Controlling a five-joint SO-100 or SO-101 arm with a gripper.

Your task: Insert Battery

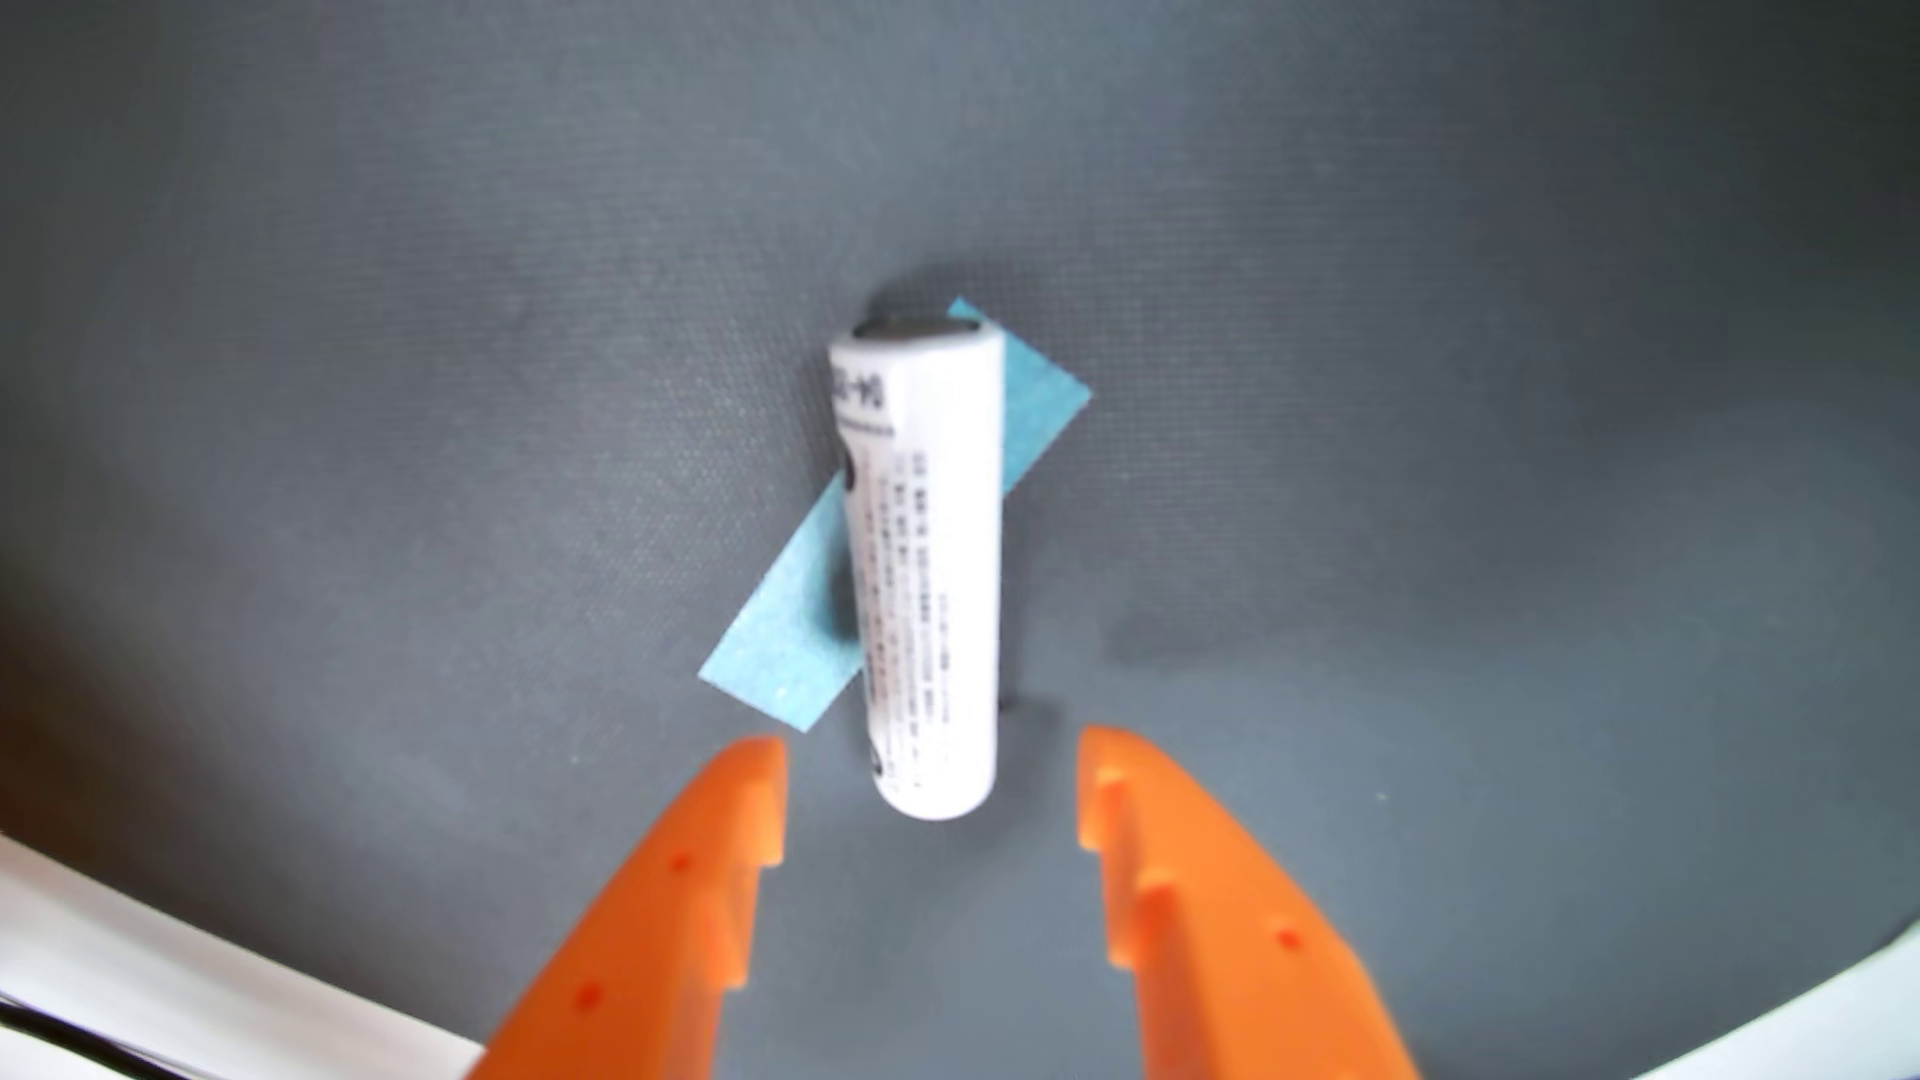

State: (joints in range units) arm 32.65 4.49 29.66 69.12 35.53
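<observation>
1. Here, in the wrist view, a white battery lies flat on a dark grey mat near the middle of the picture.
2. Its long axis runs almost straight up and down the picture, leaning only slightly, with the upper end a little to the left of the lower end.
3. The upper end shows a dark flat cap, while the lower end, rounded and white, points toward the end effector.
4. Small dark print runs along the left half of the battery's side; it is too blurred to read.
5. A strip of light blue tape lies on the mat under the battery, crossing it on a slant from lower left to upper right, so that a piece shows on each side.
6. The end effector comes in from the bottom edge, with two orange fingers spread apart and nothing between them.
7. The battery's lower end sits just above the gap between the fingertips, level with them but touching neither.
8. A pale tabletop shows past the mat's edge in the bottom corners.
</observation>
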